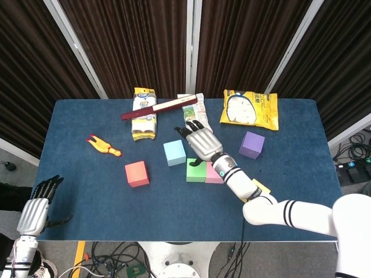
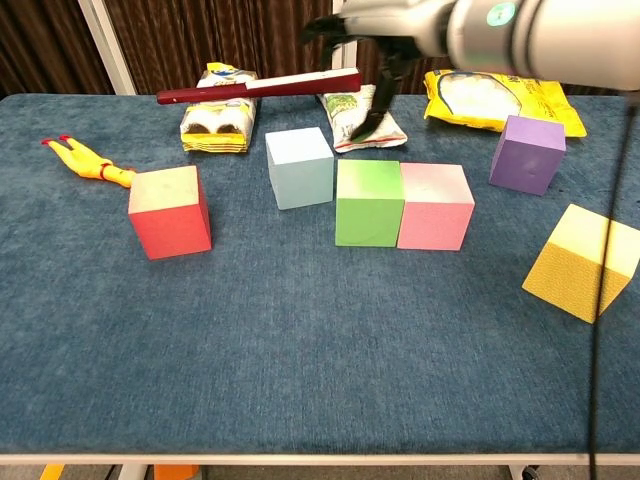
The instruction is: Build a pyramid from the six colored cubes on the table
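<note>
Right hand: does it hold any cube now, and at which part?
Nothing is held. The right hand hangs with fingers spread above the table, beyond the green cube and pink cube.

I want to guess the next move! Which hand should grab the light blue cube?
Probably the right hand. It hovers open over the table just beside the light blue cube and the green cube. The left hand hangs off the table's near left corner, far from every cube.
</note>
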